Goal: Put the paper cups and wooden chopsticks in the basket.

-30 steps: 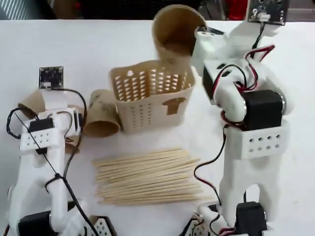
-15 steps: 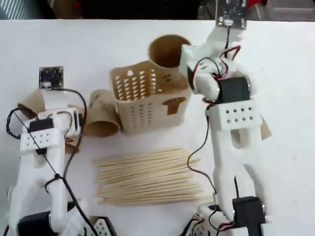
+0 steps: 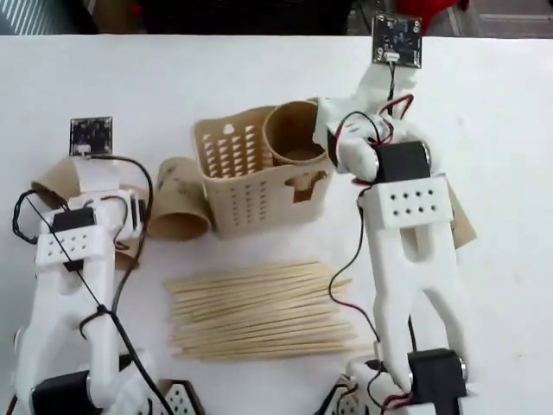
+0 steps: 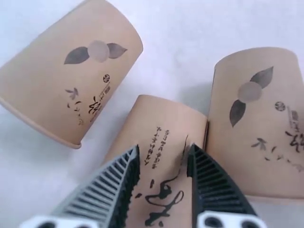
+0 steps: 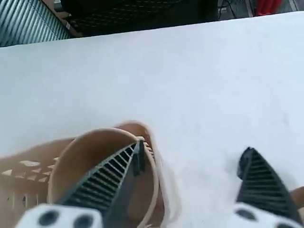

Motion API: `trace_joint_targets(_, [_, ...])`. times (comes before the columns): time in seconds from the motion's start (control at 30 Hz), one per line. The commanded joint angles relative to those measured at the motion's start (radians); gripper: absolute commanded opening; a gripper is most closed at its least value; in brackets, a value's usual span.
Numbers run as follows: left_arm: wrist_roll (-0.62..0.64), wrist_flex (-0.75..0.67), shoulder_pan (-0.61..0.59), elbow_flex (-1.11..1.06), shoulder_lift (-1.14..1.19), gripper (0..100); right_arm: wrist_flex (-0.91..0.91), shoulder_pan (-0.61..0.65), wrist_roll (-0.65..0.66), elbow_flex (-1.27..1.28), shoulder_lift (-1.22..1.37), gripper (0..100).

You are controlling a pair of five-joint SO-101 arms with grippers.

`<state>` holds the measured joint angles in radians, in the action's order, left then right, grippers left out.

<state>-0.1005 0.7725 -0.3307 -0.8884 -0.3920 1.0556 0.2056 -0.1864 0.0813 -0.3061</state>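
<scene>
An upright paper cup (image 3: 294, 136) stands inside the cream basket (image 3: 259, 186), at its back right corner. My right gripper (image 5: 192, 159) is open at that cup (image 5: 90, 156), one finger inside its rim and the other well outside. My left gripper (image 4: 161, 159) is open just over a paper cup (image 4: 161, 137) lying on its side, with two more cups (image 4: 71, 90) (image 4: 256, 123) lying on either side of it. One lying cup (image 3: 177, 212) touches the basket's left side. A pile of wooden chopsticks (image 3: 259, 311) lies in front of the basket.
Another brown cup (image 3: 50, 183) shows behind the left arm (image 3: 73, 251). A brown cup (image 3: 462, 226) pokes out from under the right arm (image 3: 406, 225). The white table (image 3: 130, 78) stretches bare behind the basket.
The right arm brought the cup from above and behind the basket down into it, and its fingers now stand apart. The left arm has not moved.
</scene>
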Motion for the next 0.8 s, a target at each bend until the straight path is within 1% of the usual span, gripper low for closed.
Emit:
trace_joint_targets(0.0, [0.005, -0.003, 0.021, -0.052, 0.018, 17, 0.056, -0.016, 0.092, -0.031, -0.122, 34.0])
trace_joint_targets(0.07, [0.005, -0.003, 0.021, -0.052, 0.018, 17, 0.108, -0.041, 0.207, -0.032, -0.189, 33.4])
trace_joint_targets(0.1, [0.005, -0.003, 0.021, -0.052, 0.018, 17, 0.136, -0.058, 0.261, -0.032, -0.217, 31.6])
trace_joint_targets(0.17, [0.005, -0.003, 0.021, -0.052, 0.018, 17, 0.197, -0.110, 0.316, -0.031, -0.249, 24.6])
trace_joint_targets(0.2, [0.005, -0.003, 0.021, -0.052, 0.018, 17, 0.223, -0.157, 0.328, -0.031, -0.246, 20.8])
trace_joint_targets(0.27, [0.005, -0.003, 0.021, -0.052, 0.018, 17, 0.240, -0.243, 0.334, -0.028, -0.213, 16.0])
trace_joint_targets(0.37, [0.005, -0.003, 0.021, -0.052, 0.019, 17, 0.240, -0.320, 0.333, -0.034, -0.087, 18.9])
trace_joint_targets(0.47, [0.005, -0.003, 0.018, -0.052, 0.019, 17, 0.236, -0.329, 0.325, -0.061, 0.079, 24.5])
trace_joint_targets(0.53, [0.005, -0.003, 0.018, -0.054, 0.019, 17, 0.234, -0.328, 0.313, -0.115, 0.200, 24.2])
trace_joint_targets(0.67, [0.005, -0.003, 0.019, -0.054, 0.019, 17, 0.240, -0.349, 0.235, -0.261, 0.414, 20.3])
trace_joint_targets(0.77, [0.005, -0.002, 0.021, -0.054, 0.019, 17, 0.249, -0.364, 0.226, -0.376, 0.549, 23.1])
